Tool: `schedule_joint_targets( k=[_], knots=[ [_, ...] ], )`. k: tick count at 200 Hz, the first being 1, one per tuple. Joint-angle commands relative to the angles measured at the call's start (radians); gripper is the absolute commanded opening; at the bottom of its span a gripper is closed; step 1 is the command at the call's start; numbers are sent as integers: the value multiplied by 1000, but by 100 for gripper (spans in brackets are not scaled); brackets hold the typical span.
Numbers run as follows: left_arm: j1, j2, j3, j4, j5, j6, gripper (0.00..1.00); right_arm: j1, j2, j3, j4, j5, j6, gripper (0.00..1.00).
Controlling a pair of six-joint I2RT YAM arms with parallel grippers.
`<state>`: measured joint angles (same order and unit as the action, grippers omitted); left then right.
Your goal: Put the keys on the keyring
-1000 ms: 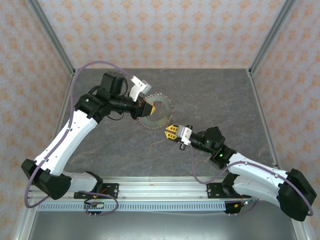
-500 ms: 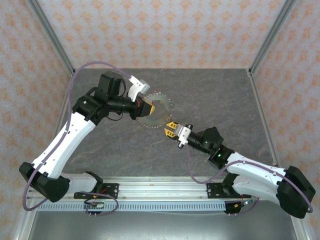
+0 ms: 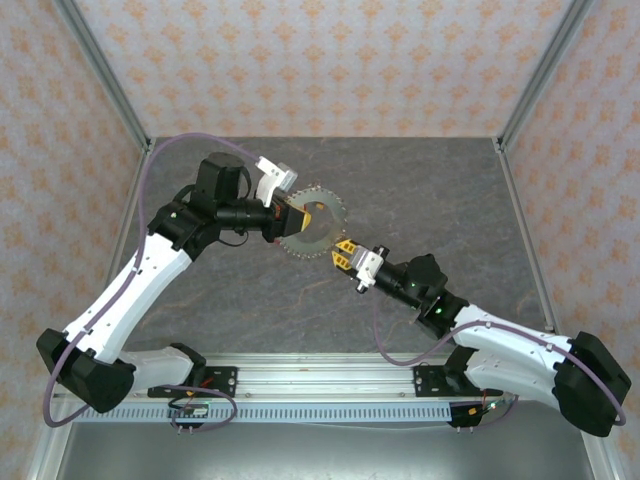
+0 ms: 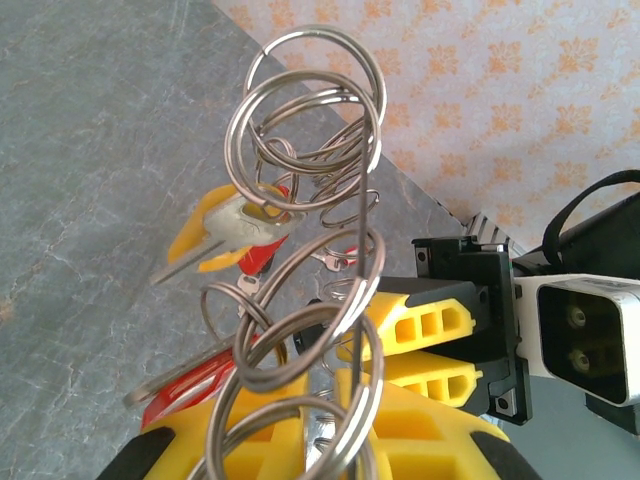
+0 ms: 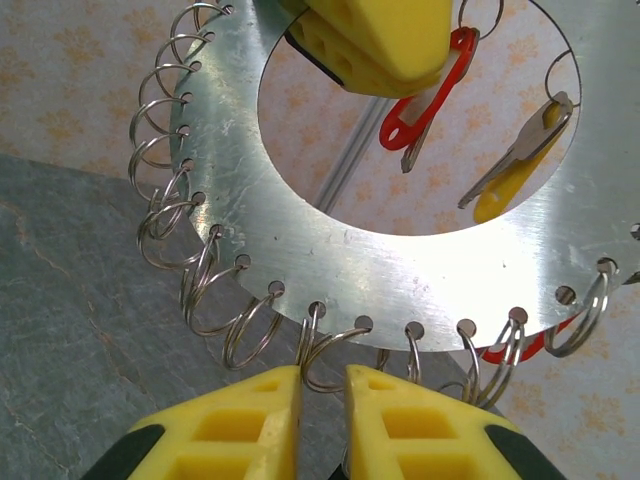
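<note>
The grey stone-patterned desk (image 3: 250, 300) carried two white arms, the left arm (image 3: 140, 270) reaching in from the left and the right arm (image 3: 500, 345) from the right, meeting above its middle. Held off the desk between them was the keyring (image 3: 305, 245), a flat silvery metal plate with a round hole (image 5: 330, 260) and small holes drilled along its rim; the left wrist camera saw it edge-on (image 4: 357, 280). The left gripper (image 3: 292, 218) had its yellow fingers (image 5: 385, 40) clamped on the plate at the inner edge. The right gripper (image 5: 322, 375) sat just below the plate's lower rim, its yellow fingers almost together with one wire loop dipping into the narrow gap; I could not tell whether it was pinched. A yellow-headed silvery key (image 5: 515, 160) and a key with a red plastic tag (image 5: 430, 95) hung on the plate's far side. Small wire split rings (image 5: 165, 215) lined the rim holes.
</note>
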<state>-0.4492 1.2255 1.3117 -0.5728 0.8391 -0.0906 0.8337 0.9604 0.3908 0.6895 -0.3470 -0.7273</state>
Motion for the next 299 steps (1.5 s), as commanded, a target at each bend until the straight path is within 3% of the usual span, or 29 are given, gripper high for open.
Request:
schedule_joint_targets(
  k=[1, 116, 175, 228, 299],
  knots=[
    [10, -37, 3, 77, 38, -20, 0, 5, -2, 29, 31, 33, -28, 18],
    [10, -38, 3, 72, 38, -27, 0, 5, 4, 46, 46, 44, -53, 17],
    [9, -38, 6, 70, 36, -29, 0, 5, 9, 51, 44, -29, -7, 21],
    [9, -39, 8, 68, 34, -31, 0, 5, 8, 43, 59, -19, 25, 28],
    [10, -37, 9, 74, 32, -38, 0, 5, 12, 32, 68, 17, 26, 26]
  ],
)
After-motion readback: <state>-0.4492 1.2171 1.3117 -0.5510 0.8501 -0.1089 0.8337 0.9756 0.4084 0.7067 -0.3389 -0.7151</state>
